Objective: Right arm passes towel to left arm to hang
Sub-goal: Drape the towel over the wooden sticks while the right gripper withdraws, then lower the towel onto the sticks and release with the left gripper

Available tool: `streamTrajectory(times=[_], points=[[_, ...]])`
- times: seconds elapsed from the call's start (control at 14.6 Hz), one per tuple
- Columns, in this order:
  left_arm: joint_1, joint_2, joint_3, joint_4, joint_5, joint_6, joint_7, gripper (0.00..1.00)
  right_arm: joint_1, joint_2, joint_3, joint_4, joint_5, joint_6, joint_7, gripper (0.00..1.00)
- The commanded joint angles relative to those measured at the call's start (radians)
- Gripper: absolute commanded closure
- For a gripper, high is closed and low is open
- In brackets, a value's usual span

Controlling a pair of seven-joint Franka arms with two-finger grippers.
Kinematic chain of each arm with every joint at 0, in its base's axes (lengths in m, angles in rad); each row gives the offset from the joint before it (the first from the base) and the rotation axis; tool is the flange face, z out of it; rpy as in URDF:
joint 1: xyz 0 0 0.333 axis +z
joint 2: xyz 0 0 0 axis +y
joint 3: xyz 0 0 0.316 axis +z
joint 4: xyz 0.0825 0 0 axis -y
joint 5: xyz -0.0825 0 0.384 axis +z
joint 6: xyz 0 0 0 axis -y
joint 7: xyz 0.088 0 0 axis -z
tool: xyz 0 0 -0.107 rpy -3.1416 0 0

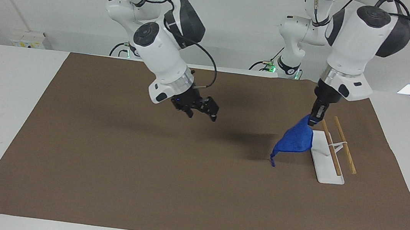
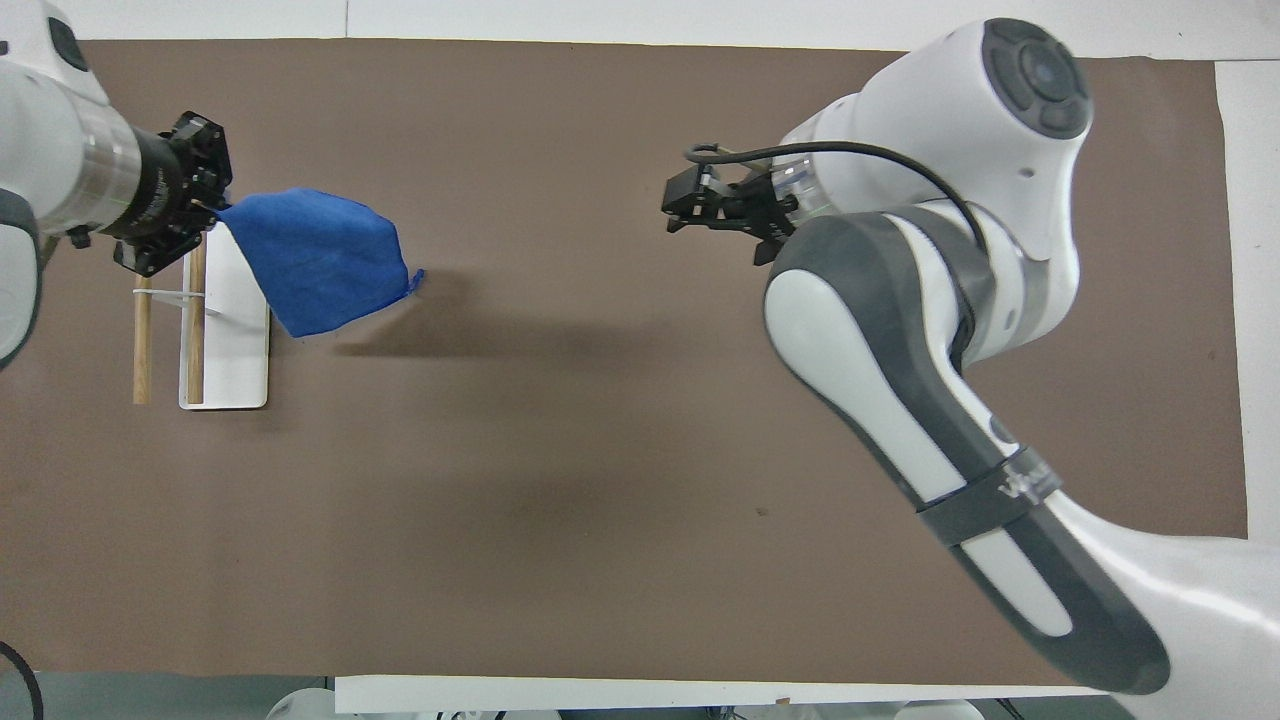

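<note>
My left gripper [image 1: 313, 120] is shut on one corner of the blue towel [image 1: 295, 140]. The towel hangs from it in the air, over the mat beside the rack, with a thin tail at its low corner. In the overhead view the left gripper [image 2: 205, 205] holds the towel [image 2: 318, 260] over the rack's edge. My right gripper [image 1: 200, 111] is open and empty, up over the middle of the mat toward the right arm's end; it also shows in the overhead view [image 2: 685, 205].
A white rack base [image 1: 324, 159] with two wooden rods [image 1: 344, 144] on a wire stand sits on the mat at the left arm's end; it also shows in the overhead view [image 2: 235, 350]. A brown mat [image 1: 144, 170] covers the table.
</note>
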State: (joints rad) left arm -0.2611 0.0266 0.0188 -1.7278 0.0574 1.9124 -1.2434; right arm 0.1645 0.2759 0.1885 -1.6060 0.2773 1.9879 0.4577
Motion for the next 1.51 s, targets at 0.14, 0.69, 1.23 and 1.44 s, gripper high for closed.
streamTrajectory(times=[0.14,0.69,1.23,1.44], points=[[0.205,-0.106,-0.008,-0.237,0.009,0.227,0.249,1.00,-0.225,-0.036,0.009,0.003,-0.269,-0.116,-0.269,0.00],[0.428,-0.132,-0.007,-0.320,0.009,0.373,0.338,1.00,-0.355,-0.144,0.008,0.283,-0.375,-0.601,-0.298,0.00],[0.450,-0.163,-0.010,-0.398,0.009,0.424,0.366,1.00,-0.284,-0.224,-0.073,0.239,-0.378,-0.676,-0.416,0.00],[0.441,-0.154,-0.010,-0.443,0.009,0.490,0.352,1.00,-0.260,-0.271,-0.115,0.175,-0.365,-0.643,-0.442,0.00]])
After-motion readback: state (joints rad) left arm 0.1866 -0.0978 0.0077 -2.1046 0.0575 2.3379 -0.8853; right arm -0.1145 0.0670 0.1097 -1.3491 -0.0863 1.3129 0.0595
